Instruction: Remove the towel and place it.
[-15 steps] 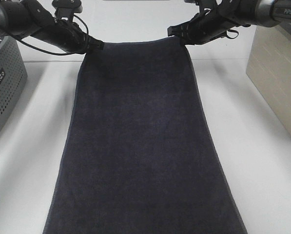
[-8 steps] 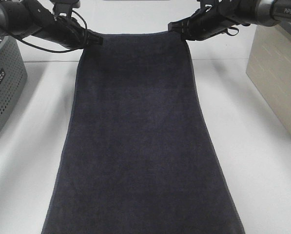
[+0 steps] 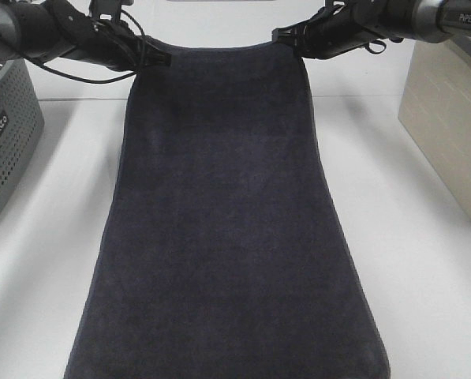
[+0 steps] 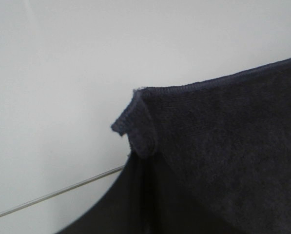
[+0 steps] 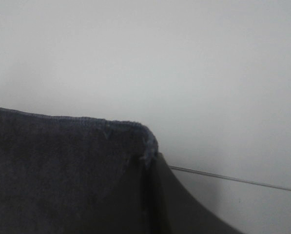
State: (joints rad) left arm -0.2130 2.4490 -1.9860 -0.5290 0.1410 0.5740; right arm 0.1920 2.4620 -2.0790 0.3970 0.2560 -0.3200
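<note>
The towel is a long, almost black terry cloth. It hangs stretched from its two far corners and runs down over the white table toward the near edge of the exterior view. My left gripper is shut on the towel's far left corner. My right gripper is shut on the far right corner. Both hold the top edge taut, raised off the table. The left wrist view shows the pinched corner of the towel. The right wrist view shows the other corner of the towel. The fingers themselves are hidden in both wrist views.
A grey perforated basket stands at the left edge of the table. A beige box stands at the right edge. White table surface lies on both sides of the towel.
Both grippers have lifted the towel's top edge higher and farther back. The towel's lower part has slid slightly along with it.
</note>
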